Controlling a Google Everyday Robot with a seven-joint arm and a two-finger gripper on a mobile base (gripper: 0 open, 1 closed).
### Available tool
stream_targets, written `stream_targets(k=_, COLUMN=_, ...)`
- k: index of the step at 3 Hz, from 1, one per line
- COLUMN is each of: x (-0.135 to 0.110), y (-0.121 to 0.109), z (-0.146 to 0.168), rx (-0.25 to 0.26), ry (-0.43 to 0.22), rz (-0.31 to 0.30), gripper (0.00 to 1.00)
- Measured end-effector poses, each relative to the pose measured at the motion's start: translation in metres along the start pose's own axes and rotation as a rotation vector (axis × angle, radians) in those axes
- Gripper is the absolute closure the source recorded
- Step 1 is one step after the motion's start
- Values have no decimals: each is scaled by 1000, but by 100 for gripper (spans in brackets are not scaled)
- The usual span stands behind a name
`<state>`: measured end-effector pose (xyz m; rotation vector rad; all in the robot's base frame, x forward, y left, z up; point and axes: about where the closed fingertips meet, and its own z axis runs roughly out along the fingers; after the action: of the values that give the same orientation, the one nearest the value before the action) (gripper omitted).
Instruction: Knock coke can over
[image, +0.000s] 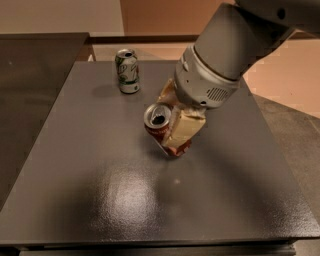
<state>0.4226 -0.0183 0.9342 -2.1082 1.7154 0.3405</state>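
Note:
The coke can (159, 126), dark red with a silver open top, is near the middle of the dark table (90, 165). It leans to the left, its top turned toward the camera. My gripper (169, 122) comes in from the upper right and sits around the can. One tan finger (184, 129) lies along the can's right side and the other shows behind it. The fingers are closed on the can's body. The can's lower right part is hidden by the finger.
A green-and-white can (128, 70) stands upright at the back left of the table. The large grey arm (225, 55) covers the back right of the table. The floor shows past the table's right edge (280, 150).

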Motion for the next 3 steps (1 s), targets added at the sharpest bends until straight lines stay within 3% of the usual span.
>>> stream_targets(k=2, x=24, y=-22, z=-3, rx=61, ry=240, rz=-171, gripper=100)
stream_targets(k=3, x=34, y=-24, z=2, rx=59, ry=321, rz=-244, gripper=100)
